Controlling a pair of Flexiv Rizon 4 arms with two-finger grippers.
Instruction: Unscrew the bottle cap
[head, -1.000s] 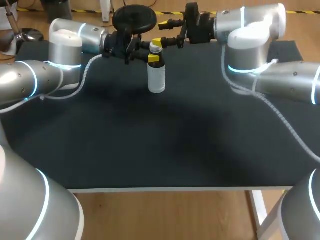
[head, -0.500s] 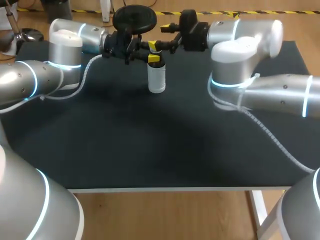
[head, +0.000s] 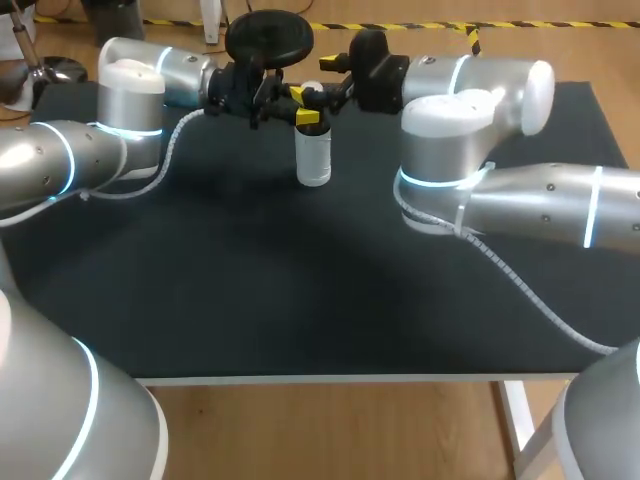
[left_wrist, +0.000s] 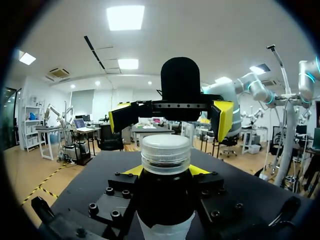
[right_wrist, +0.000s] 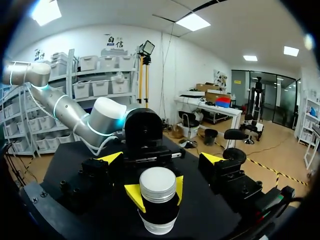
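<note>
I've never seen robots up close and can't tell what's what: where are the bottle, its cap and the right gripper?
bottle (head: 313, 162): head view, white body.
cap (right_wrist: 157, 184): right wrist view, flat top.
right gripper (left_wrist: 171, 117): left wrist view, midway between its yellow tips.

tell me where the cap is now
Head view: the cap sits on the bottle at the table's far middle, above the left gripper, with the open right gripper alongside.
</note>
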